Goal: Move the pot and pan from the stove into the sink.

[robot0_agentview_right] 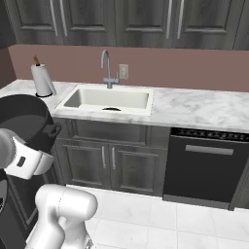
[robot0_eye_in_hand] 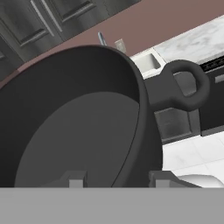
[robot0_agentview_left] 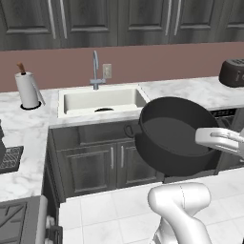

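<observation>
Gripper [robot0_eye_in_hand: 116,179] pinching the pot [robot0_agentview_left: 174,136] by its rim wall, one finger inside, one outside. Pot's in the air, tilted w/ mouth toward the base cams, out in front of the cabinets, short of the sink [robot0_agentview_left: 64,112]. Prob gripped at the rim bc side handle [robot0_eye_in_hand: 183,85] is a small loop. Pot looks empty. Sink has only a dark drain [robot0_agentview_right: 111,109] showing. Next, I'd guess: carry over basin, lower in.
</observation>
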Controlling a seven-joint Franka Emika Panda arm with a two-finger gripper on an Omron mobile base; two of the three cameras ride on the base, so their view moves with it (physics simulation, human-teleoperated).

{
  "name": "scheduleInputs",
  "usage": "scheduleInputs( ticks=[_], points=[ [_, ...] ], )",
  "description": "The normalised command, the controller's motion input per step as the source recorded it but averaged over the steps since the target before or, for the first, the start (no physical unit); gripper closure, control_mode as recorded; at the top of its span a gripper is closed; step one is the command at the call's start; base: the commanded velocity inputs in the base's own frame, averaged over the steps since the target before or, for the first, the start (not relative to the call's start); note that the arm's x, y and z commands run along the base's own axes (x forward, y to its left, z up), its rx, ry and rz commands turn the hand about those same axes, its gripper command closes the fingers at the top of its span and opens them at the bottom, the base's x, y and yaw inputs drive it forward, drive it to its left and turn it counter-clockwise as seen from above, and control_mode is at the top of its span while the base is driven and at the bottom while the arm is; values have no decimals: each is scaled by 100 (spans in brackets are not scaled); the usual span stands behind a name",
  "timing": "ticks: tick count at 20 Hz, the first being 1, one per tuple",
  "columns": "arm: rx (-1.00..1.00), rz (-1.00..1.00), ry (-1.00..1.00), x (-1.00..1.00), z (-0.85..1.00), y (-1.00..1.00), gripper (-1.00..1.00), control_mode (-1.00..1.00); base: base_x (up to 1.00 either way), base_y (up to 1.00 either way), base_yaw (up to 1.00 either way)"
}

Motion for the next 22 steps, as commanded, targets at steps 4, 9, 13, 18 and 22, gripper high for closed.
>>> scheduleInputs(
  ticks=[4,9,13,18,22],
  points=[
    [0,0,0,0,0,0,100,100,28,1,-3],
    [0,0,0,0,0,0,100,100,51,9,-4],
    [0,0,0,0,0,0,100,100,63,13,-5],
    [0,0,0,0,0,0,100,100,72,19,-6],
    [0,0,0,0,0,0,100,100,69,22,-5]
  ],
)
